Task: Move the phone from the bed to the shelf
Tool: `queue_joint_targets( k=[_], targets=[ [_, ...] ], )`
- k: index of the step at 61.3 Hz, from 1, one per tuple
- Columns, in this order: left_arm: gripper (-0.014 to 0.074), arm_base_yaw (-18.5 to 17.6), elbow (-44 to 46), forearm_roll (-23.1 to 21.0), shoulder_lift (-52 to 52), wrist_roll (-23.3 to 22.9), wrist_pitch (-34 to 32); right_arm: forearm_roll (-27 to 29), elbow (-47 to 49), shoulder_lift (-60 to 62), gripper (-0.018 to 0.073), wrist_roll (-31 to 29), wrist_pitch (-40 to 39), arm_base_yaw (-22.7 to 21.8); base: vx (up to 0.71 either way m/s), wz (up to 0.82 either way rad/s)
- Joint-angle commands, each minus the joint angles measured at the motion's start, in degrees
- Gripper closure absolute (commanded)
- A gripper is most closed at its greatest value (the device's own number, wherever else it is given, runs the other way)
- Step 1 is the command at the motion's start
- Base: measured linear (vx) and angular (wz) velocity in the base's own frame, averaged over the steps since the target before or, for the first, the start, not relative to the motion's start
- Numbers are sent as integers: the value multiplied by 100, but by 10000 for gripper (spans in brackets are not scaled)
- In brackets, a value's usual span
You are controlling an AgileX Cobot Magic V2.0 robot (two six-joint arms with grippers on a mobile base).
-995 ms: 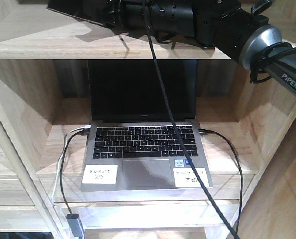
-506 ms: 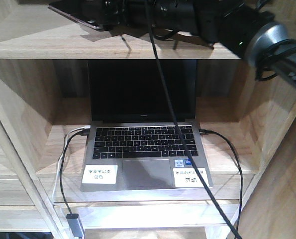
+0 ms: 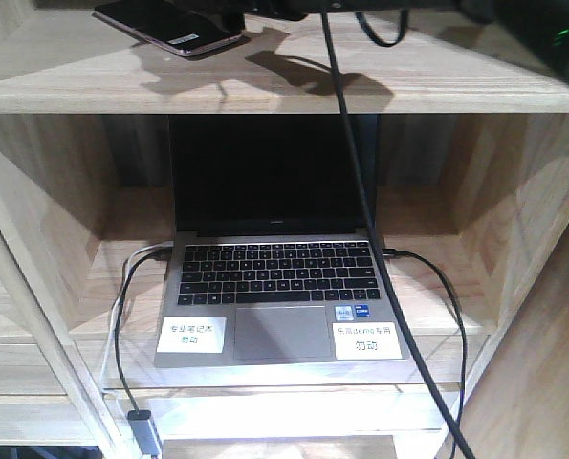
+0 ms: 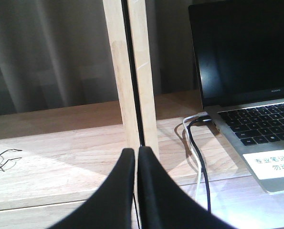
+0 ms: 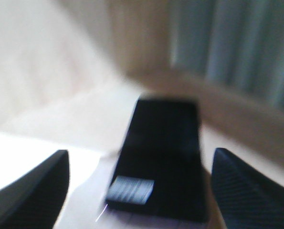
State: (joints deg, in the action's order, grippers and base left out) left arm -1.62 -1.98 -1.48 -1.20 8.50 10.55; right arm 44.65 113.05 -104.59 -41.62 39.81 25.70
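Glossy black slab phone point(image 3: 166, 26) now lies released on pale plank shelf point(image 3: 265, 81); right fingers point(image 5: 137, 188) wide apart, empty, arm withdrawn upward. Left fingers point(image 4: 136, 164) pressed together, empty.

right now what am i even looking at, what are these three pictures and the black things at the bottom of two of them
A two-armed robot is working at a wooden shelf. The front picture comes from a fixed camera facing the shelf. It shows a laptop open in a lower compartment and a phone lying on the board above.

The other two pictures come from cameras on the wrists. The black shapes are gripper fingers.

The left gripper is shut with nothing in it, in front of a shelf post, with the laptop to one side.

The right gripper is open. Its fingers stand apart on either side of the phone, which lies flat on the board. That picture is blurred, but nothing appears to be held.
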Motion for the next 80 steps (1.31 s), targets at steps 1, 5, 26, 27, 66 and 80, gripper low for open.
queue_joint_targets(
  k=[1,5,26,27,66,80],
  targets=[
    [595,-15,132,-52,-29,-33,-412,-62,130,446,65,220,26,-17,0,0],
    [595,-15,132,-52,-29,-33,-412,-30,-85,605,98,233,-58,-17,0,0],
    [595,-15,132,-52,-29,-33,-412,-3,-2764,2310,268,-177,-1791,-17,0,0],
    [595,-15,132,-52,-29,-33,-412,-3,-2938,2395,275,-191,-1849,-17,0,0],
    [595,-15,132,-52,-29,-33,-412,-3,-7060,6293,570,-189,-2982,-17,0,0],
    [595,-15,132,-52,-29,-33,-412,-3,-8074,7640,569,-104,-2977,-17,0,0]
  ],
)
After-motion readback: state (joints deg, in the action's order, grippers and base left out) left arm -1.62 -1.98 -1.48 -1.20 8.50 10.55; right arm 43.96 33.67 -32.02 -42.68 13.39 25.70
